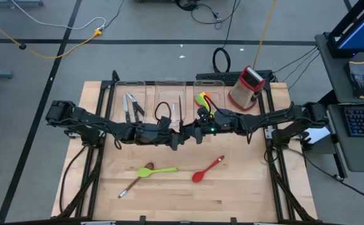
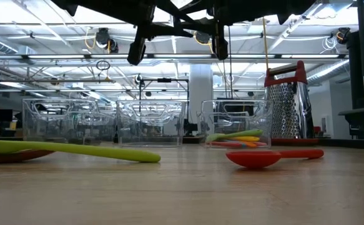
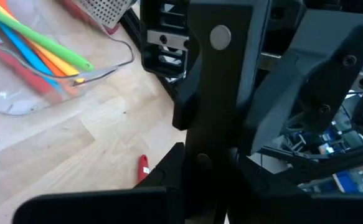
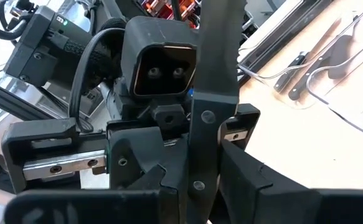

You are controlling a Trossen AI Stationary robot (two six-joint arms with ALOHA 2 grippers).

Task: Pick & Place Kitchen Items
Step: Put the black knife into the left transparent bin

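Both arms meet high over the middle of the table. My left gripper (image 1: 177, 136) and my right gripper (image 1: 191, 134) face each other, each shut on one black-handled knife (image 3: 220, 93), whose riveted handle fills both wrist views. Its blade shows clearly. On the table below lie a green spatula (image 1: 162, 170), a brown spoon (image 1: 133, 184) and a red spoon (image 1: 208, 169). My left gripper (image 3: 209, 186) pinches the knife's black handle by the lower rivet (image 3: 200, 158) between its two fingers. The fingers come nearly level from the table's left and lie across the handle. The knife is lifted clear of the table. My right gripper (image 4: 200, 190) pinches the same handle near a rivet (image 4: 198, 185) between its two fingers, level from the table's right and across the handle. The knife stands clear, high above the table.
Three clear bins stand along the far edge: the left (image 1: 130, 105) with knives, the middle (image 1: 173, 103) empty, the right (image 1: 205, 100) with coloured utensils. A red-and-steel grater (image 1: 247, 87) stands at the far right. Bare wood lies toward the near edge.
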